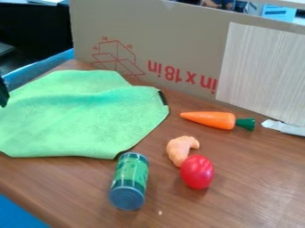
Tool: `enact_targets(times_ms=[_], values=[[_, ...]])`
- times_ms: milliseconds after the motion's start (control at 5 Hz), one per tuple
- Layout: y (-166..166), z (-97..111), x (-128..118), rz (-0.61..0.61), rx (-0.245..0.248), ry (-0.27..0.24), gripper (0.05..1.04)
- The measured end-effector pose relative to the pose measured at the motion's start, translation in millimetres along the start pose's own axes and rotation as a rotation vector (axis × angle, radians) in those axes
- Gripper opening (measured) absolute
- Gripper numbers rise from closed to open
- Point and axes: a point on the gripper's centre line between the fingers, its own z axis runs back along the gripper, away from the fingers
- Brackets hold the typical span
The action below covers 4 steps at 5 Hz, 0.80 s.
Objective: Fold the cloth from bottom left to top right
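Black end effector (3, 93), solid dark surface, slim visible portion, slightly angular outline.

Site is presenting as a lab, by appearance: cardboard (179, 42) is standing upright, a black gripper (3, 94) is hanging to its left, a toy carrot (208, 119) is lying before it, and a blue-and-white box (278, 13) is showing behind it.

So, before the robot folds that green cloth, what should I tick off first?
1. Cloth free of objects on top: ok.
2. Cloth lying smooth: not ok, it has wrinkles.
3. Carrot off the cloth: ok, to its right.
4. Red toy away from the cloth: ok.
5. Green can not touching the cloth: cannot tell, very close.
6. Gripper ready to grasp: cannot tell, at the left edge.
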Motion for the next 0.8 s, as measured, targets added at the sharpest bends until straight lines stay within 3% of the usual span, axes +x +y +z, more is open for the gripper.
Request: enact_targets(times_ms=[600, 800], values=[[26, -11, -6, 0.135, 0.065, 0.031, 1.001], [31, -18, -8, 0.168, 0.086, 0.043, 0.948]])
